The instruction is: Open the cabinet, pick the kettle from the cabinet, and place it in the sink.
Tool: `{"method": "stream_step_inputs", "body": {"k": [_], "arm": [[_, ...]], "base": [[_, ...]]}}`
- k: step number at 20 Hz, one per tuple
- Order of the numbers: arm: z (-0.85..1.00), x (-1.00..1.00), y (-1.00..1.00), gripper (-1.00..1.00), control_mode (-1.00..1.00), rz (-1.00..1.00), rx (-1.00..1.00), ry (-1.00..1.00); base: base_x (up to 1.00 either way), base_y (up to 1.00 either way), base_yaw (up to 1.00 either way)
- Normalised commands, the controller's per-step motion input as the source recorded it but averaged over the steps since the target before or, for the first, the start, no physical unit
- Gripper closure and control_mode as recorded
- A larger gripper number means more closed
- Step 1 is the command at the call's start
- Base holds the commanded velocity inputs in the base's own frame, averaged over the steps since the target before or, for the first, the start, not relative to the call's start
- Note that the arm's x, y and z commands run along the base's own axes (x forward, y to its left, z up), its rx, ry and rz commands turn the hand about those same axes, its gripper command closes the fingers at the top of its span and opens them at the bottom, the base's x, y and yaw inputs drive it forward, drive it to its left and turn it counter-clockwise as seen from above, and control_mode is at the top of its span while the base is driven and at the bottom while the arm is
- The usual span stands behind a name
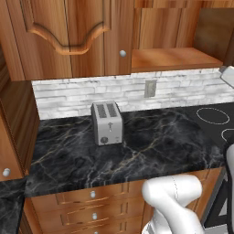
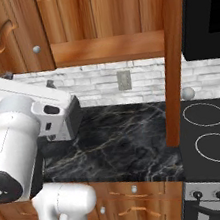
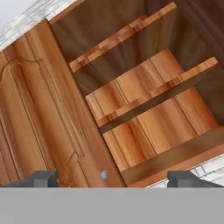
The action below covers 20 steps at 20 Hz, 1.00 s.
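cabinet (image 1: 68,36): on the wall, above the counter (image 1: 151,141)
open side of cabinet: right of its shut door, shelves (image 3: 144,94) inside
toaster (image 1: 107,123): on the counter, near the back wall
stove (image 2: 210,136): right of the counter
drawers (image 1: 93,205): under the counter
my fingers (image 3: 41,178): pointing at the cabinet

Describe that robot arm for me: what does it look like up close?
The arm is glossy white, built of thick rounded tube-like segments with dark, almost black discs at the joints and a dark cuff near the wrist. Thin seam lines run over the shells. The gripper ends in two small, blocky dark-grey fingertips. No loose cables show.
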Motion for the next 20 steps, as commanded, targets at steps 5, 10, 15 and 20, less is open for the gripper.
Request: {"method": "stream_step_inputs", "body": {"k": [5,10,15,20], "arm": [[0.0,-0.01,0.57,-1.0,-1.0,0.1,-0.1,0.0],[0.02,0.07,0.45,-1.0,-1.0,0.0,-0.26,-0.02],[0.04,0.18,0.33,-1.0,-1.0,0.0,-0.24,0.01],[0.06,0.25,0.2,-1.0,-1.0,0.0,-0.13,0.12]], "base": [[0.0,0.0,0.0],[0.0,0.0,0.0],[0.0,0.0,0.0],[0.0,0.0,0.0]]}}
